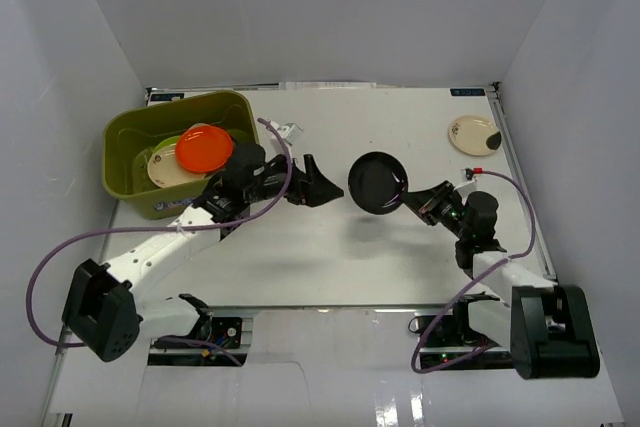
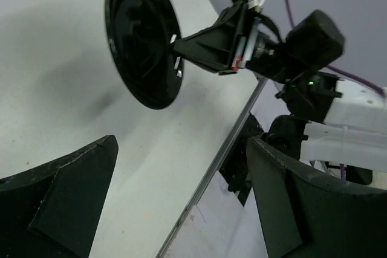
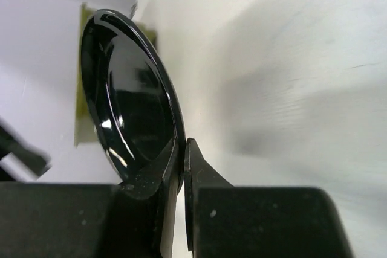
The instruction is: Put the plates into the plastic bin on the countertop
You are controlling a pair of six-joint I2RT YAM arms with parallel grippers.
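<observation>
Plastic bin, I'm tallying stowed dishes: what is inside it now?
Inside the plastic bin, an orange plate lies atop a cream plate, with a lime green plate peeking out behind. Anything beneath them is hidden.

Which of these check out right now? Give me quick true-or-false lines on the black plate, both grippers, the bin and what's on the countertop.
1. The right gripper is shut on the rim of the black plate. True.
2. The left gripper grips that plate too. False: its jaws stand open, short of the plate.
3. The black plate lies flat on the countertop. False: it is held on edge, off the surface.
4. An orange plate sits in the plastic bin. True.
5. No plate lies on the countertop outside the bin. False: a cream plate lies near the far right corner.
</observation>
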